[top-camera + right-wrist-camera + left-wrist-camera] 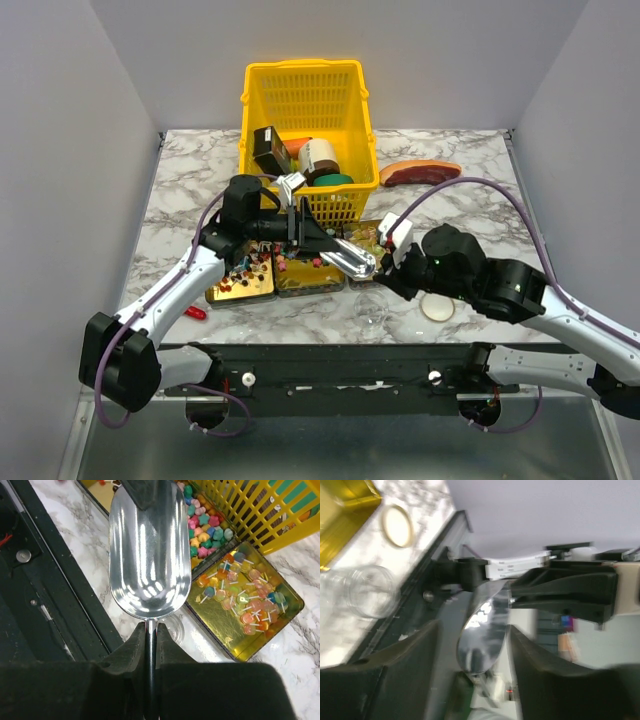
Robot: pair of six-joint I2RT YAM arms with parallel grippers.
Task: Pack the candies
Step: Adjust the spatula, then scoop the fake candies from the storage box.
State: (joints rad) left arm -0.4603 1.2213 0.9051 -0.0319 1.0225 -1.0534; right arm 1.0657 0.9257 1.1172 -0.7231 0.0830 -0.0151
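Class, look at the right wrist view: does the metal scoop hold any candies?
No, the scoop shows only bare shiny metal in its bowl, while the candies lie in the gold tins.

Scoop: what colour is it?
The scoop is shiny silver, mirror-like; it shows best in the right wrist view.

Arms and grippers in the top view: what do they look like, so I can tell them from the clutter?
The left arm and right arm both have white link shells between bulky black joint housings, and a looping purple cable runs along each. The left gripper and right gripper have matte black, wedge-shaped fingers.
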